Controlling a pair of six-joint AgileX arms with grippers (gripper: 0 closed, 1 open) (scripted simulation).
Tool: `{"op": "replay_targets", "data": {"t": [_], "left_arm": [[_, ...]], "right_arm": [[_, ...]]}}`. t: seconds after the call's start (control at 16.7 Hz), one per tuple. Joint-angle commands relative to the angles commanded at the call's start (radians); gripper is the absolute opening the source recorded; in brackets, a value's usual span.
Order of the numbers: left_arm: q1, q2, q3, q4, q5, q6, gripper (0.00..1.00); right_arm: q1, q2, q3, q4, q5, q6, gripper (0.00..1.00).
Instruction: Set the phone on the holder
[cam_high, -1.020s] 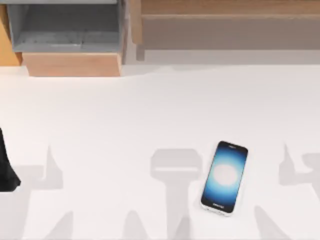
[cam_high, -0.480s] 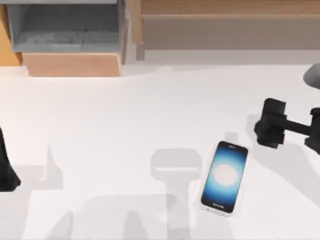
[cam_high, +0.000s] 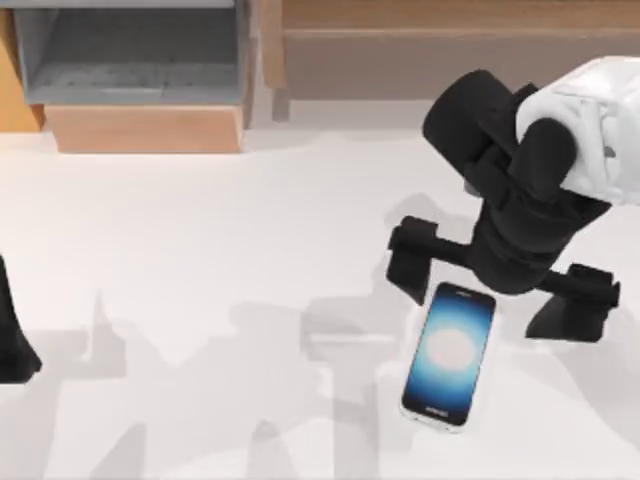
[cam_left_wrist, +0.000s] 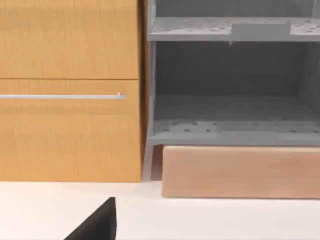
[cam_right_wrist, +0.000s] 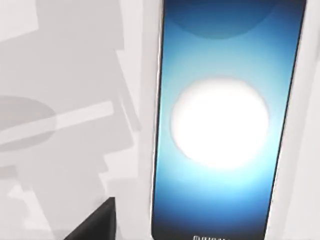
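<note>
The phone (cam_high: 449, 355) lies flat on the white table right of centre, its blue-white screen facing up. My right gripper (cam_high: 495, 283) hangs over the phone's far end, open, one finger on each side of the phone's width and nothing between them. In the right wrist view the phone (cam_right_wrist: 225, 125) is close below the camera. A pale grey T-shaped patch (cam_high: 350, 335) lies just left of the phone; I cannot tell whether it is the holder or a shadow. My left arm (cam_high: 10, 340) is parked at the table's left edge.
A grey open shelf unit (cam_high: 130, 55) on a wooden base (cam_high: 145, 128) stands at the back left, with a wooden ledge (cam_high: 450, 40) at the back right. The left wrist view faces the grey shelf (cam_left_wrist: 230, 90) and an orange wooden cabinet (cam_left_wrist: 70, 90).
My right arm has swung in from the right edge to above the phone's far end. The phone has not moved, nor has the left arm.
</note>
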Motion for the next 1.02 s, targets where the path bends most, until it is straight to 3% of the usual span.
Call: {"op": "replay_targets", "data": {"t": [0.24, 0.66, 1.02], "left_arm": [[0.000, 0.000, 0.000, 0.000, 0.000, 0.000, 1.00], [0.000, 0.000, 0.000, 0.000, 0.000, 0.000, 1.00], [0.000, 0.000, 0.000, 0.000, 0.000, 0.000, 1.00]], "right_arm": [[-0.001, 0.149, 0.118, -0.076, -0.007, 0.051, 1.00], [-0.004, 0.163, 0.126, -0.078, -0.008, 0.054, 1.00], [-0.001, 0.250, 0.024, 0.117, -0.008, 0.057, 1.00]]}}
